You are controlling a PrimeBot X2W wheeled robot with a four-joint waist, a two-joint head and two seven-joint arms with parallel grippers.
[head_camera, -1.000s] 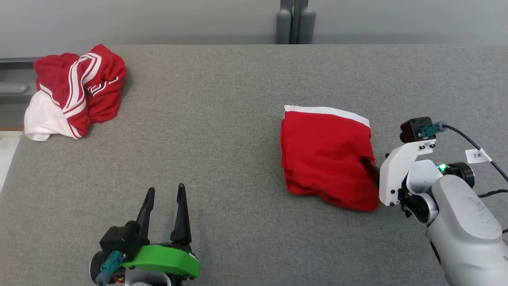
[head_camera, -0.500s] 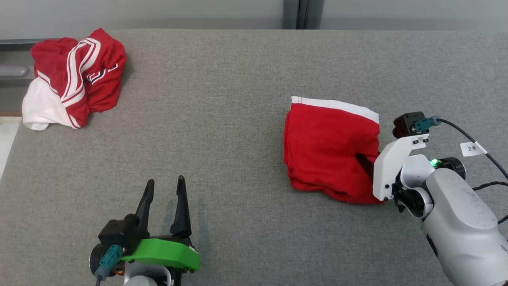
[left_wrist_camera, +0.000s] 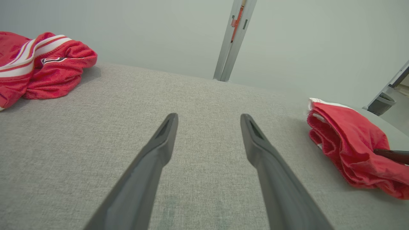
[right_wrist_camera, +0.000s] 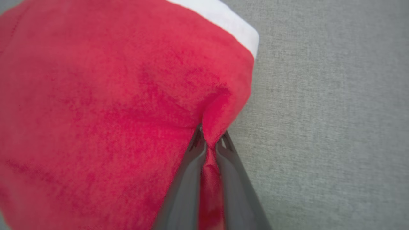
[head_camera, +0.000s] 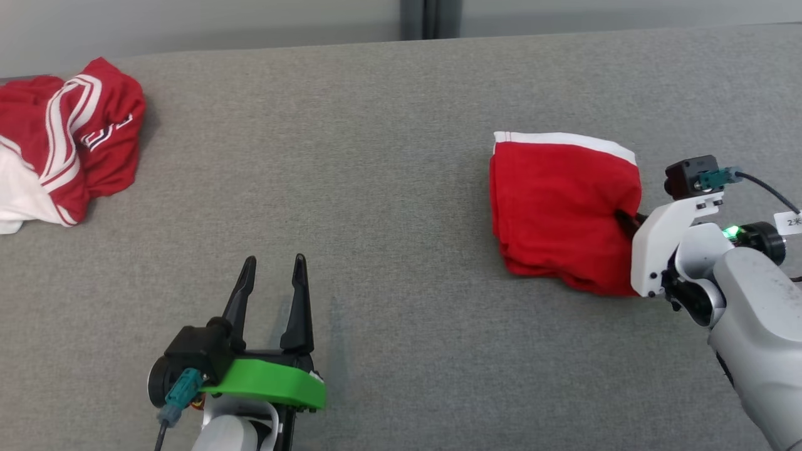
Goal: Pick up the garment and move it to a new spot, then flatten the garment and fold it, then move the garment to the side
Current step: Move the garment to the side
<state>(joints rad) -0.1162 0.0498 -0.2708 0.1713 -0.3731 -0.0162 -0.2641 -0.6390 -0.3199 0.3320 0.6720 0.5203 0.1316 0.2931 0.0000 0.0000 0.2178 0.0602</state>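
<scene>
The garment [head_camera: 561, 207] is a folded red piece with a white band along its far edge, lying on the right of the grey table [head_camera: 376, 156]. My right gripper [head_camera: 626, 220] is shut on the garment's right edge. The right wrist view shows a pinched ridge of the red garment [right_wrist_camera: 111, 95] caught between the closed fingers of the right gripper [right_wrist_camera: 210, 137]. My left gripper [head_camera: 274, 260] rests open at the lower left with nothing in it. In the left wrist view, the left gripper [left_wrist_camera: 207, 118] points across bare table, with the garment [left_wrist_camera: 348, 143] off to its right.
A second garment, red and white and crumpled [head_camera: 62, 150], lies at the table's far left corner [left_wrist_camera: 41, 64]. A grey post [head_camera: 429, 19] stands behind the table's back edge. Wide bare cloth lies between the two garments.
My right gripper's jaws have closed onto the garment's right edge, bunching the cloth. The head view has shifted, so everything sits differently in the picture. The left gripper stays open.
</scene>
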